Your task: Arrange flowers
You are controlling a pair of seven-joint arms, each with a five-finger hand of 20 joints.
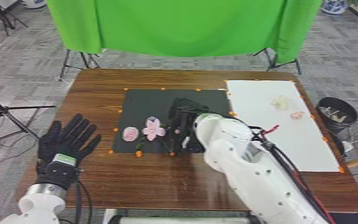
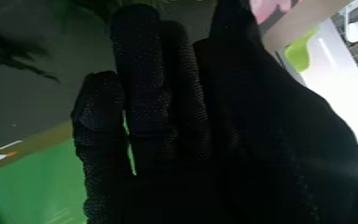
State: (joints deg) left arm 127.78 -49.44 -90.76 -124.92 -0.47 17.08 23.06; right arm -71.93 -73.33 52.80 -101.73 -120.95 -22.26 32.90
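Our left hand [image 1: 67, 144] is open, fingers spread, lower left, above the tabletop [image 1: 149, 185]. Our right hand [image 1: 186, 119]: mid-frame over the dark mat [image 1: 149, 102], fingers straight, unclenched. We have the pink flower [image 1: 153, 131] and round pink bloom [image 1: 130, 133] on the mat, just left of it.

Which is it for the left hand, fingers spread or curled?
Spread: in the head view, the left hand has its fingers straight and separated, with the thumb out.

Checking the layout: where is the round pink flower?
In the head view, the round pink flower lies near the left edge of the dark mat, just left of the larger pink flower.
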